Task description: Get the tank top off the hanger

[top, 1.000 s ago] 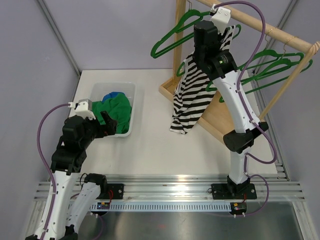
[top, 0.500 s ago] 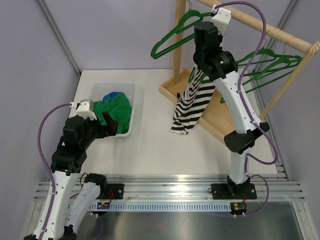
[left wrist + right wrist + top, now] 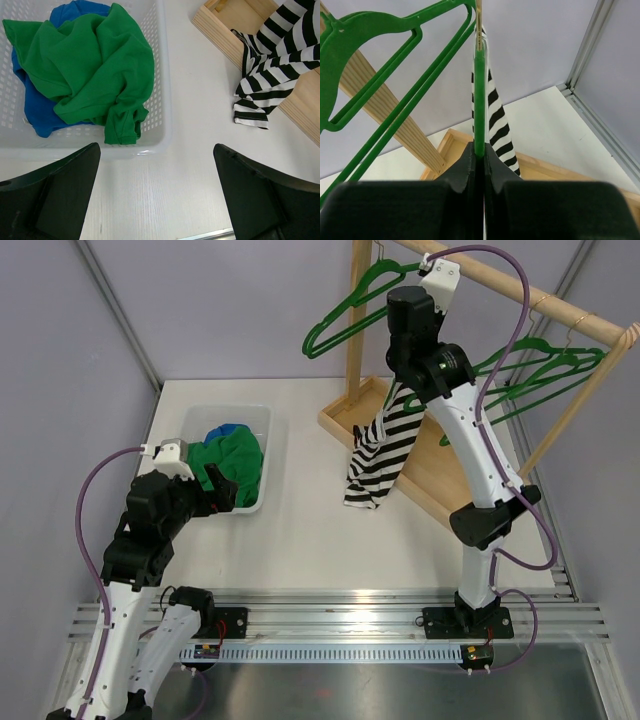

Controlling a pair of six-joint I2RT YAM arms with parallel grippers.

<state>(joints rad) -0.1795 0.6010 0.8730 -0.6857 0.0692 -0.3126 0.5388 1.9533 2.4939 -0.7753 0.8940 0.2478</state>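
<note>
**Hanger pinched, top not yet free**

The right claw is up at the round wooden rail on the far right. Its fingers are pressed together on the thin green plastic hanger, with no gap showing. The black-and-white striped tank top hangs from that hanger in a narrow bunch. Its hem trails over the edge of the flat wooden base onto the white table. The left claw hovers spread fully wide and empty, near the white perforated plastic basket of green and blue clothes on the left. To do this step well, the grip should probably steady the hanger while the fabric is drawn down and towards the near side, one strap at a time. That way each strap slides off the hanger arm rather than dragging the hanger along the rail. The other green hangers close by could snag
</note>
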